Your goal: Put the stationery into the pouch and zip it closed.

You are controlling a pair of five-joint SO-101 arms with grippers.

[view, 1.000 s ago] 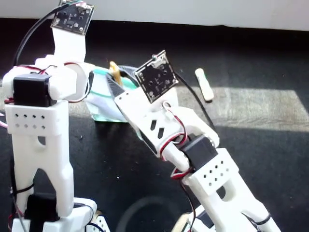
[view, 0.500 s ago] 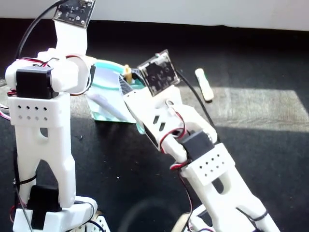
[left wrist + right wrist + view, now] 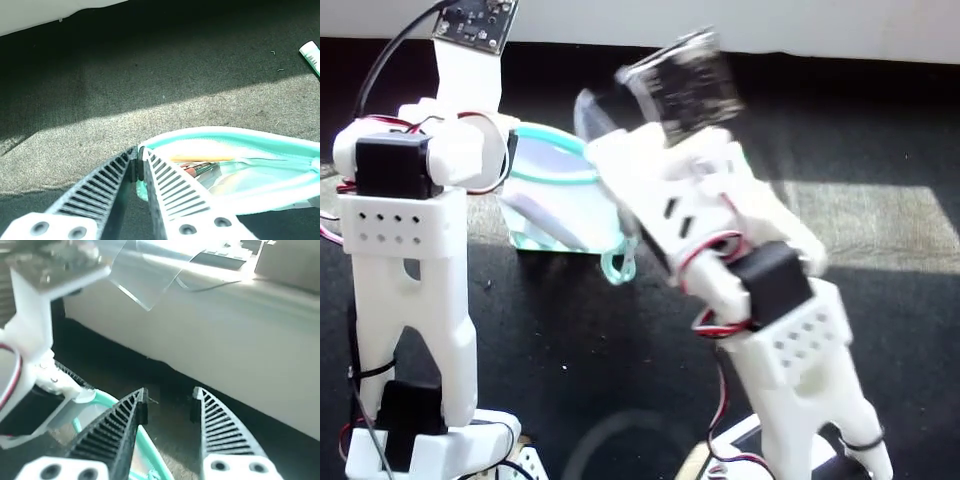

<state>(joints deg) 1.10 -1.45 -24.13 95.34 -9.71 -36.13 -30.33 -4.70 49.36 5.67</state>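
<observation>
Pouch at 10 o'clock on desk, mouth open, pens inside. Left tool pinched on rim; right tool wide, empty. Hold rim taut, fetch white stick next.

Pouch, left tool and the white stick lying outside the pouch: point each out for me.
pouch (image 3: 225, 132), left wrist view, on its teal upper rim.
left tool (image 3: 136, 156), left wrist view, between the fingertips pinching the pouch's end.
white stick (image 3: 311, 54), left wrist view, on its visible end.
</observation>
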